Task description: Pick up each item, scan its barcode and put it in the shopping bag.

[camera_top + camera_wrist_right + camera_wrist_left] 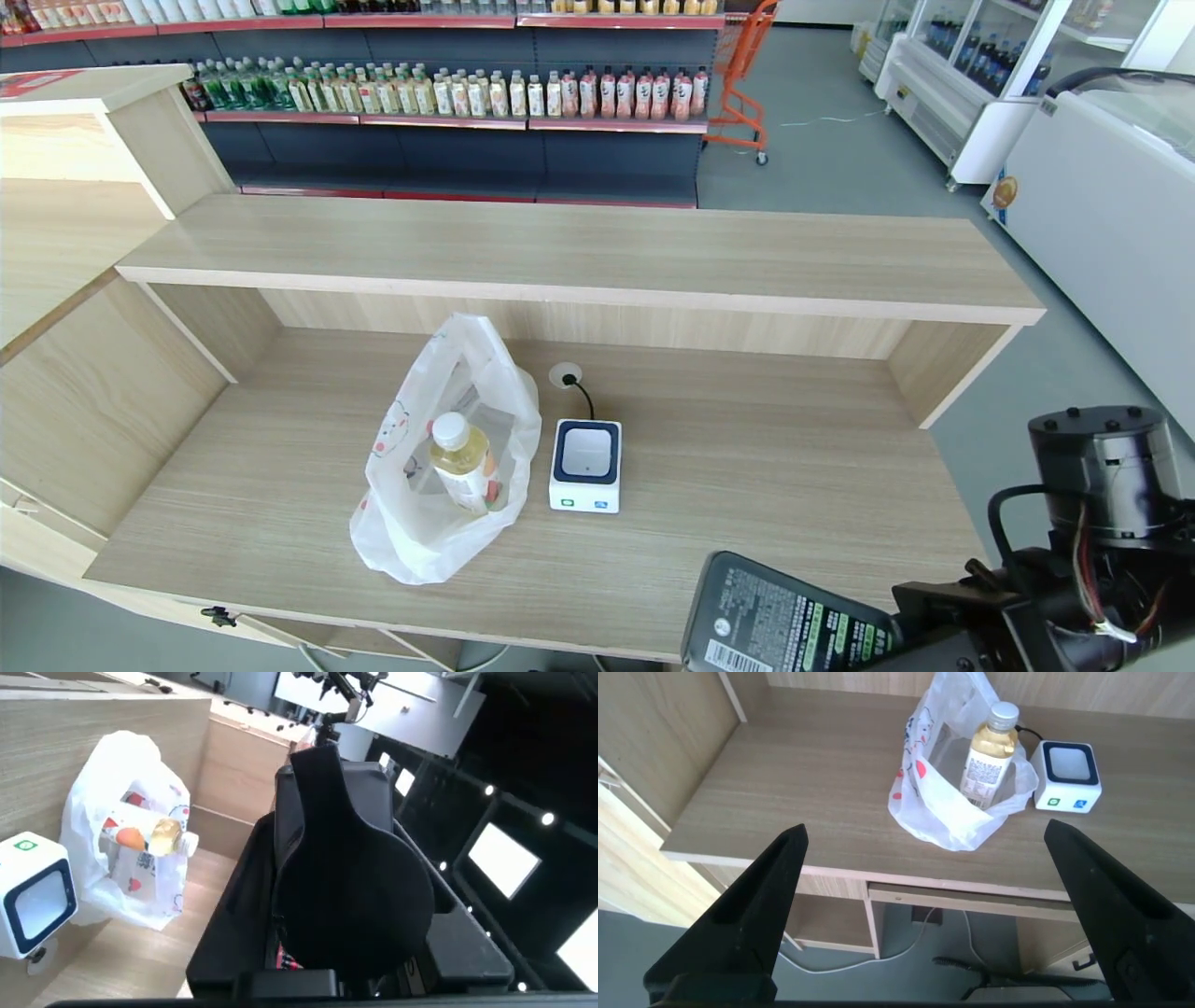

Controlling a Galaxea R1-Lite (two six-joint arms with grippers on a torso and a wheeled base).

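Head view: right gripper clamped on dark pouch at near edge of counter, well apart from scanner. Barcode faces up; likely misread unless flipped.
Left wrist view: left gripper jaws wide apart, empty. Nothing steadies shopping bag, so it could slump.
Right wrist view: jaws show on both sides of pouch. Bottle already bagged, could be knocked on drop-in.
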